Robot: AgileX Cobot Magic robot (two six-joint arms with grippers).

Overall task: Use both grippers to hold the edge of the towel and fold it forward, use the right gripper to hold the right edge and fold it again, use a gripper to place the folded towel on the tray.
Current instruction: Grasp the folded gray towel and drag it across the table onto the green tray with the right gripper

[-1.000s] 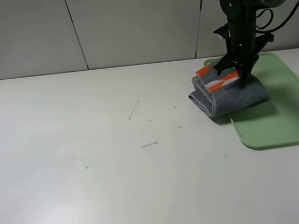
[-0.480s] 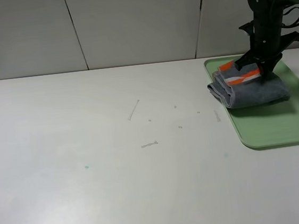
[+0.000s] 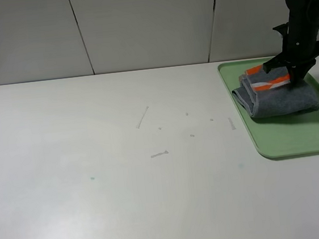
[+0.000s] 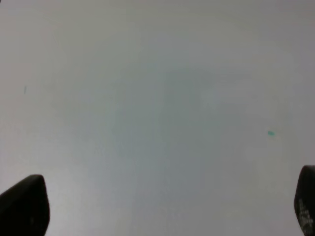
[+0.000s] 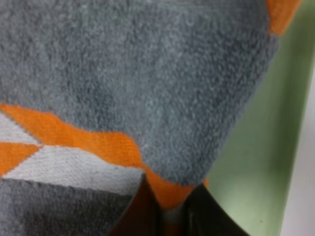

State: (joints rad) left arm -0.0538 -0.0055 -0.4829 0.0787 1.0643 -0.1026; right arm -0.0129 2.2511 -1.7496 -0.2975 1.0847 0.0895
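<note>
The folded dark grey towel (image 3: pixel 280 96), with its orange-and-white band on top, rests on the pale green tray (image 3: pixel 298 136) at the far right of the table. My right gripper (image 3: pixel 293 72) comes down from above and is shut on the towel's upper back edge. In the right wrist view the fingers (image 5: pixel 147 211) pinch an orange corner of the towel (image 5: pixel 147 73), with the tray (image 5: pixel 256 147) beside it. My left gripper (image 4: pixel 165 206) is open over bare white table, with only its two fingertips showing. The exterior view does not show the left arm.
Small bits of lint (image 3: pixel 142 116) and another scrap (image 3: pixel 159 153) lie near the middle of the white table (image 3: pixel 95 160). A panelled wall stands behind the table. The tray's right end runs out of the picture.
My right gripper has carried the folded towel to the right, from hanging over the tray's left rim to fully over the tray. The left gripper's view is unchanged.
</note>
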